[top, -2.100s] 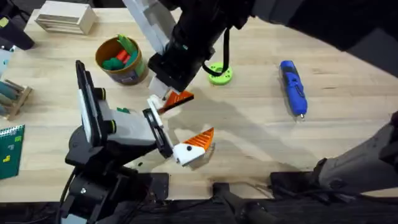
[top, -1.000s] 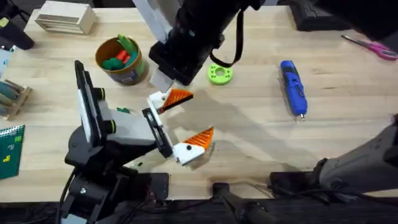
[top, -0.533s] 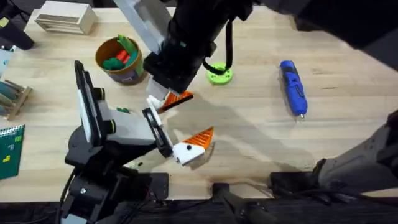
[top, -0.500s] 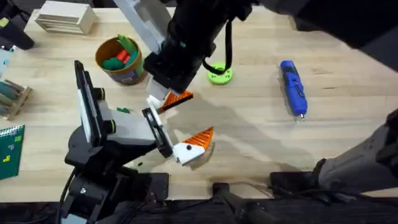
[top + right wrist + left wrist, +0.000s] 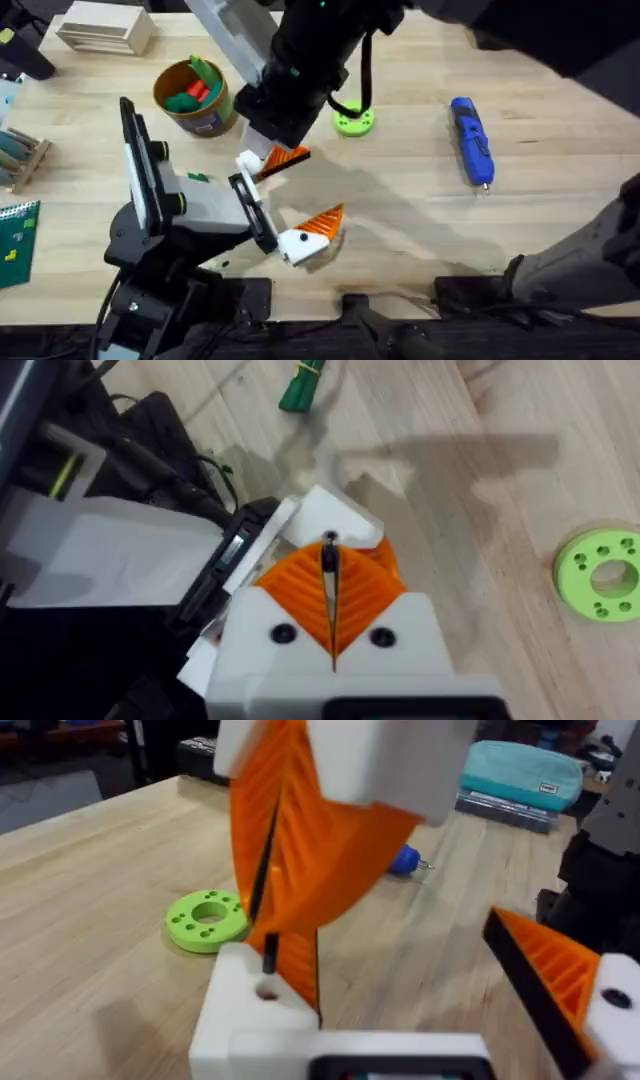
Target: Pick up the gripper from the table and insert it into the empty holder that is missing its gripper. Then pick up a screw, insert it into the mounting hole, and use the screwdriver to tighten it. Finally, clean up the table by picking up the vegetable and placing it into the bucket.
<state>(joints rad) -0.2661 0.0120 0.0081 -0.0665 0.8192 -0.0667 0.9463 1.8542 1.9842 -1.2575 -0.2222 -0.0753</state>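
Observation:
My left gripper (image 5: pixel 316 188) is open above the table (image 5: pixel 400 230), its white fingers spread. The orange gripper (image 5: pixel 291 157) sits on the farther finger, the holder (image 5: pixel 248 163). My right gripper (image 5: pixel 266 140) reaches across from the far side and hangs right over that holder. Its orange pads (image 5: pixel 300 595) are shut on a thin black screw (image 5: pixel 329 565). In the left wrist view the screw (image 5: pixel 269 935) points at the holder's mounting hole (image 5: pixel 267 991). The blue screwdriver (image 5: pixel 472 140) lies at the right. The vegetable (image 5: pixel 198 177) lies by the left arm, below the bucket (image 5: pixel 192 97).
A lime-green ring (image 5: pixel 352 120) lies just to the right of the right gripper. The bucket holds green and red toy pieces. A wooden block (image 5: pixel 103 28) and a small rack (image 5: pixel 20 155) stand at the far left. Open tabletop lies between the left gripper and the screwdriver.
Over the last second the right gripper has come slightly down and left, settling over the holder. In the last half second almost nothing has moved. The left arm is still.

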